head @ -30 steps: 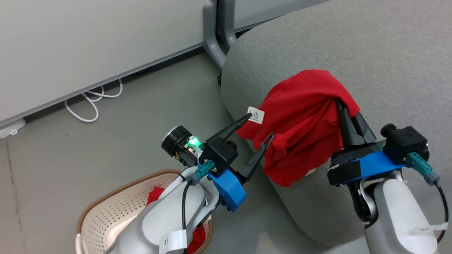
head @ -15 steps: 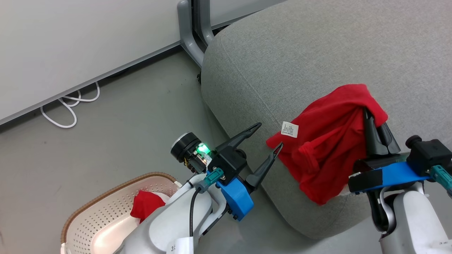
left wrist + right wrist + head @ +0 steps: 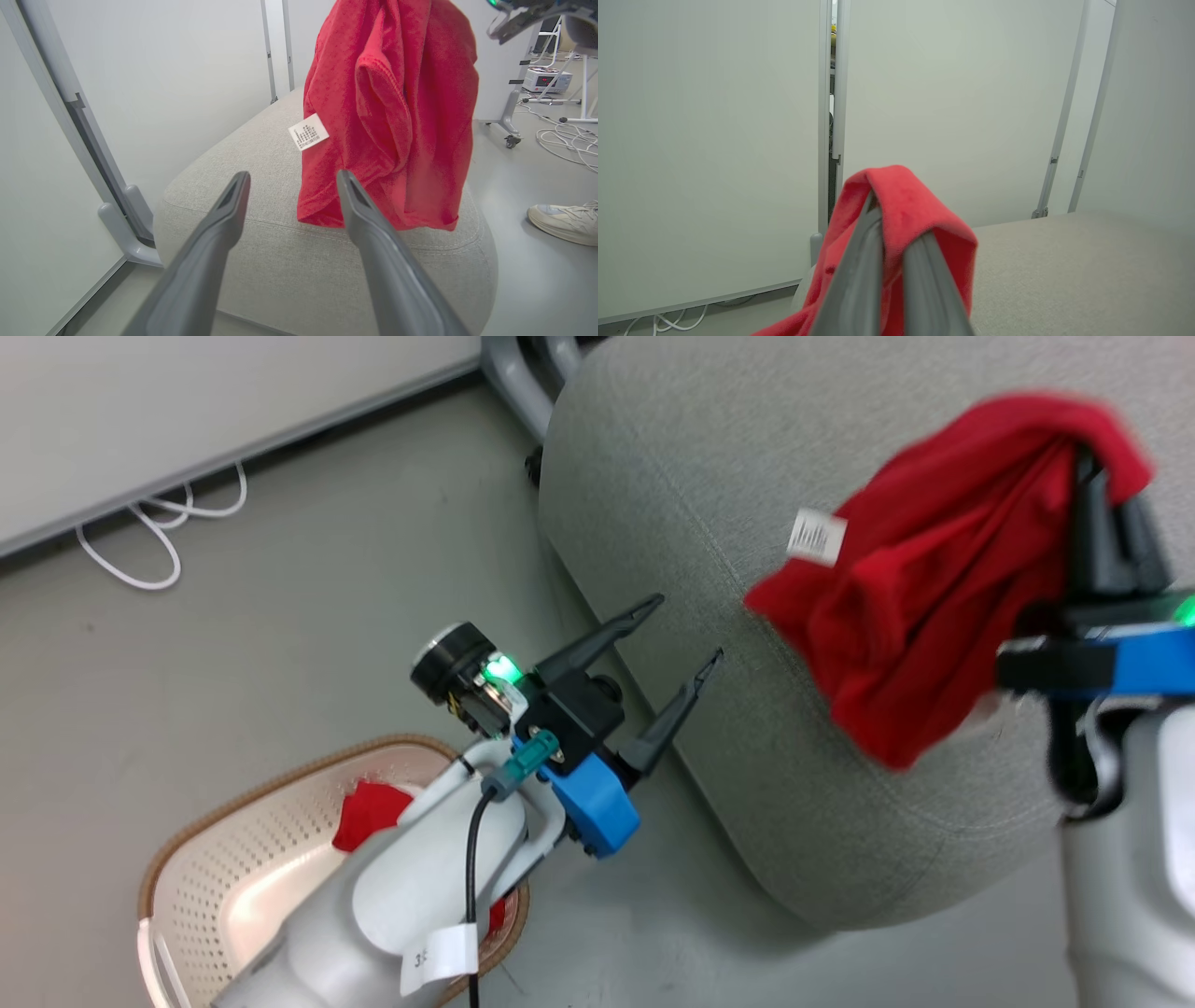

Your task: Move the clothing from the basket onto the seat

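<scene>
Grey seat [image 3: 700,476] behind: above it the right hand [image 3: 1102,485] clamps red clothing [image 3: 924,569]; the left hand [image 3: 684,628] spreads empty at its edge.

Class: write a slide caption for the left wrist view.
Open left gripper faces red garment hanging from the right gripper over the grey seat.

The grey floor [image 3: 308,644] runs up to a pale partition panel [image 3: 187,411]. A looped white cable [image 3: 140,546] lies on the floor along the panel's base. A grey partition foot [image 3: 513,387] stands at the panel's end. A pale sneaker [image 3: 563,221] rests on the floor. Farther back sits a small box with a red display [image 3: 545,80], with loose floor cables [image 3: 565,142] near it.
</scene>
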`<state>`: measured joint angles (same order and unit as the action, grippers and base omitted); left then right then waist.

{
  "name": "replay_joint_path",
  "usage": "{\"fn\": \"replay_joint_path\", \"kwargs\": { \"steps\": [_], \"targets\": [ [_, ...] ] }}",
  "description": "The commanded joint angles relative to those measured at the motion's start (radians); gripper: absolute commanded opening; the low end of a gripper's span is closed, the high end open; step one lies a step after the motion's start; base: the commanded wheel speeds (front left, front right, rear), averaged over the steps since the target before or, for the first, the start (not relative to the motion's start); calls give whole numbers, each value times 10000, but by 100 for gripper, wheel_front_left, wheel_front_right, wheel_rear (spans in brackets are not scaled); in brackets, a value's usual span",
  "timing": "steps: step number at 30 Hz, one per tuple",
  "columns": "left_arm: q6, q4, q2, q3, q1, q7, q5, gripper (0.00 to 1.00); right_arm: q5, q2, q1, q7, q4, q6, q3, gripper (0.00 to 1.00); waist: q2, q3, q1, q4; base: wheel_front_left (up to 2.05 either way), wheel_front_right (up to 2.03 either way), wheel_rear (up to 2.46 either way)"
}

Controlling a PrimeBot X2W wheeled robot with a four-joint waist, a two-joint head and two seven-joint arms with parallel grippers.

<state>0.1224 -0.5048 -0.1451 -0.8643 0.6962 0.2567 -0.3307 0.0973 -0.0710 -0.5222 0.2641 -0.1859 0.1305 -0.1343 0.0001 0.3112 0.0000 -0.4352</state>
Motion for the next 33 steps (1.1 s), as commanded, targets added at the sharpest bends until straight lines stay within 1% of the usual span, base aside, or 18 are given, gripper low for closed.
{"fn": "replay_joint_path", "kwargs": {
  "steps": [1,5,9,12,17,21,23,26,33],
  "targets": [
    [-77,80,-122,14,275,-63,99,100,-68,-172,-522,6,103,5,-205,0,-1,647,0,230,0,0,0],
    [-115,363,-454,81,726,-237,273,100,-167,-579,-1906,6,190,5,-827,0,-1,1550,0,397,0,0,0],
    [-147,784,-785,103,1222,-511,488,100,-263,-1235,-3230,6,259,3,-1476,0,-1,2572,0,523,0,0,0],
    [-162,1130,-1005,103,1559,-727,641,100,-291,-1760,-4083,6,171,3,-2151,0,-1,3262,0,626,0,0,0],
    [-155,1656,-1260,86,1937,-1019,792,100,-1,-2712,-5088,6,-596,3,-3406,0,-1,4177,0,817,0,0,0],
    [-231,1984,-1383,75,2107,-1167,878,100,-171,-3126,-5163,6,-1414,3,-4080,0,-1,4675,0,966,0,0,0],
    [-259,2113,-1447,68,2157,-1195,905,100,-337,-3158,-5030,6,-1828,3,-4378,0,-1,4848,0,1025,0,0,0],
    [-299,2224,-1540,56,2112,-1208,907,100,-581,-2950,-4744,8,-2358,3,-4544,0,-1,4968,0,1052,0,0,0],
    [-328,2329,-1648,-40,1901,-1171,828,100,-894,-2100,-4068,5,-3537,3,-4551,0,-1,4955,0,1057,0,0,0]
  ]
}}
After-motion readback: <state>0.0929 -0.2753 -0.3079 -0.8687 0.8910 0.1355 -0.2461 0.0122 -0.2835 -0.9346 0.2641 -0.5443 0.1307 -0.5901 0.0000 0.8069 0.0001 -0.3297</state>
